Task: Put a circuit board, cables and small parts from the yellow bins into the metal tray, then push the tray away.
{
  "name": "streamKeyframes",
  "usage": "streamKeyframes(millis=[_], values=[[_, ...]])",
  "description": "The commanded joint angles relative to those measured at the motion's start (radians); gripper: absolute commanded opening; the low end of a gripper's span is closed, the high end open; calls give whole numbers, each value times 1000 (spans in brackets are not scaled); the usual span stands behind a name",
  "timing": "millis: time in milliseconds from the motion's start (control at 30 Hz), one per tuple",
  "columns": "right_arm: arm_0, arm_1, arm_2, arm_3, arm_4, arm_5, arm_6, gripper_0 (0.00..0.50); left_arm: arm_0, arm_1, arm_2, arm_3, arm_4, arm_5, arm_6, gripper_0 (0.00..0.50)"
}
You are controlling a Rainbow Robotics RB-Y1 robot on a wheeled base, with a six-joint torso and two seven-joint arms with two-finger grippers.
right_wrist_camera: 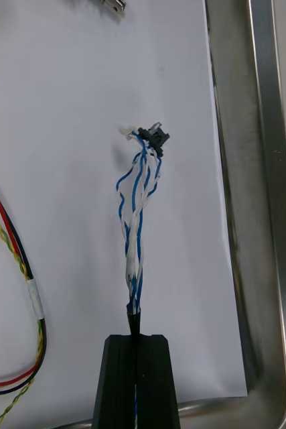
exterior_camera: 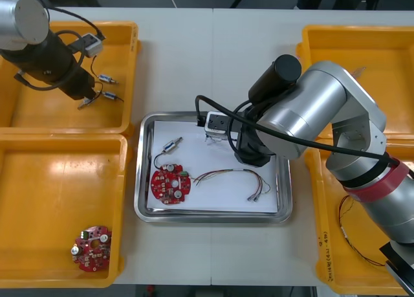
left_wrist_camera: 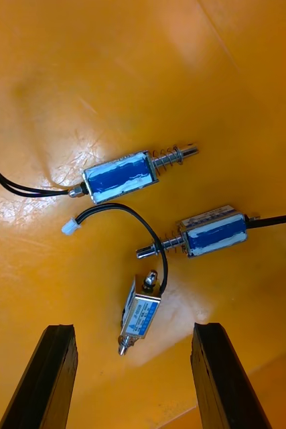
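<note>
right gripper: right gripper (right_wrist_camera: 134, 340) has its jaws pinched tight on one end of a twisted blue and white cable (right_wrist_camera: 137, 201). the rest of the cable trails from the fingertips over the tray's white lining, with a black plug at its free end.
left gripper: left gripper (left_wrist_camera: 132, 330) has its jaws wide apart and holds nothing. it hovers above three small blue-wrapped metal parts with springs (left_wrist_camera: 119, 176).
risk, cable: the plug end lies near the tray wall. let go there, it may drape over the rim, or settle across the red and yellow cable (exterior_camera: 233, 176) and snag.
risk, parts: a black lead loops between the three parts. closing on one may drag a neighbour along.
tray: shiny rectangular metal tray (exterior_camera: 143, 180) at table centre. inside are a round red circuit board (exterior_camera: 170, 184) at 8 o'clock, a small metal part with a black lead (exterior_camera: 171, 145) at 10 and the red and yellow cable at 4.
bins, from the tray: the yellow plastic bin at 10 o'clock (exterior_camera: 129, 51) holds the small parts. the bin at 8 (exterior_camera: 39, 180) holds a second red board (exterior_camera: 91, 239). the bin at 4 (exterior_camera: 323, 245) holds a thin loose cable (exterior_camera: 349, 235). the bin at 2 (exterior_camera: 349, 38) is partly hidden by the arm, so i cannot tell what it holds.
</note>
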Motion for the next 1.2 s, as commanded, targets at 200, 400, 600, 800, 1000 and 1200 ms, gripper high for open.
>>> streamKeyframes(millis=[200,400,600,800,1000,1200], values=[[9,4,14,85,11,-87,104,0,-47,30,-77,37,21,-82,-112,500],[9,0,17,104,34,-107,136,0,-44,24,-95,54,30,-100,-114,500],[10,-9,17,121,39,-133,162,83,-16,22,-118,54,41,-160,-115,500],[12,-16,17,119,36,-138,167,500,-7,22,-125,54,45,-163,-114,500],[12,-21,-7,108,-3,-126,169,500,0,25,-125,54,44,-162,-120,500],[13,-21,-15,79,-6,-116,167,500,8,36,-125,54,44,-151,-129,500]])
